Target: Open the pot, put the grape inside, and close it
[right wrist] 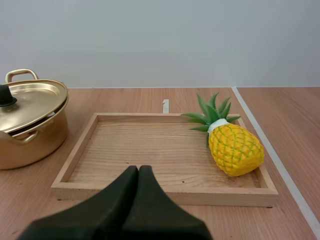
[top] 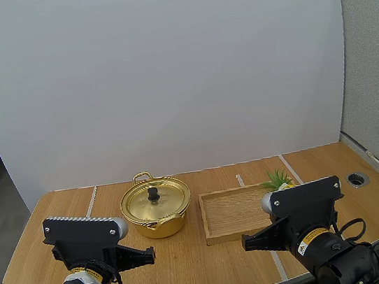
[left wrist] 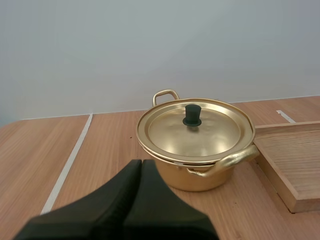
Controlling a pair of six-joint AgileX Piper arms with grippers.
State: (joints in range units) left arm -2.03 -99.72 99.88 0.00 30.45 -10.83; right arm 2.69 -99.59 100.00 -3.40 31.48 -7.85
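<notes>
On the tabletop [top: 191,255] sits the gold pot [top: 155,207], lid [left wrist: 192,130] on, beside a wooden tray [right wrist: 165,150] holding a pineapple [right wrist: 232,147]; no grape shows, so it may be inside already. Both the left hand [left wrist: 141,165] and right hand [right wrist: 138,171] hang back, fingers pressed together on nothing. Any lift should pinch the black knob [left wrist: 192,115] squarely.

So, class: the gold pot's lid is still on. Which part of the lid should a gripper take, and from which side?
Grip the small black knob at the centre of the lid, coming straight down from above. It stands upright, narrow enough to pinch, while the lid's rim lies flat against the pot. The left gripper, shut, is nearest.
</notes>
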